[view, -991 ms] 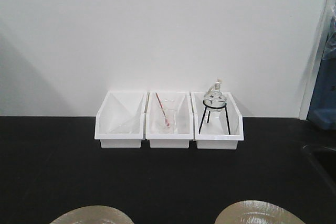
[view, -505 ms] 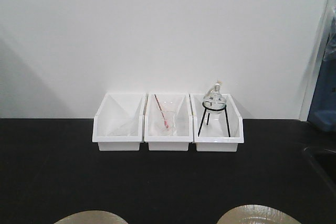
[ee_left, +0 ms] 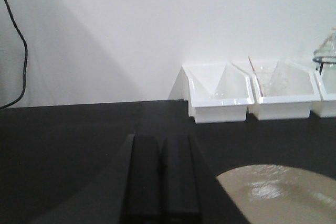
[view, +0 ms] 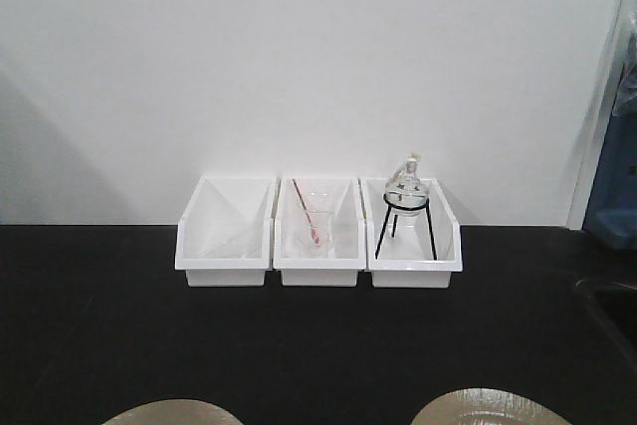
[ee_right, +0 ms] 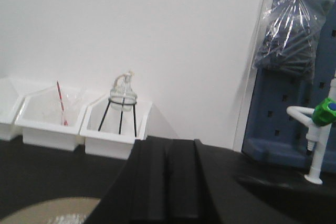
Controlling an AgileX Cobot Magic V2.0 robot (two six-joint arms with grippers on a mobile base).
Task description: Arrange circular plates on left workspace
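**A:** Where are the plates?

**B:** Both lie flat on the black countertop (view: pixel 318 330), at the near edge of the front view. The left plate (view: pixel 171 412) and the right plate (view: pixel 490 407) sit well apart, each cut off by the frame, so only their beige far rims show.

**A:** And the grippers?

**B:** The left gripper (ee_left: pixel 160 145) has its two dark fingers pressed side by side with nothing between them. It hovers low over the counter, and a glossy plate is just to its right (which of the two, I cannot tell from that wrist view). The right gripper (ee_right: pixel 167 148) is closed the same way and holds nothing, with a plate edge at its lower left.

**A:** What is behind?

**B:** Three white bins stand in a row against the wall, touching. The left bin (view: pixel 225 236) looks bare inside. The middle bin (view: pixel 318 241) holds a glass beaker (view: pixel 317 231) with a red-striped rod (view: pixel 305 208) leaning in it. The right bin (view: pixel 413 246) holds a round flask (view: pixel 406 186) on a black tripod stand (view: pixel 406 226). Farther right are a sink (view: pixel 612 311), a tap with a green knob (ee_right: pixel 325 114) and a blue pegboard (ee_right: pixel 283 103).
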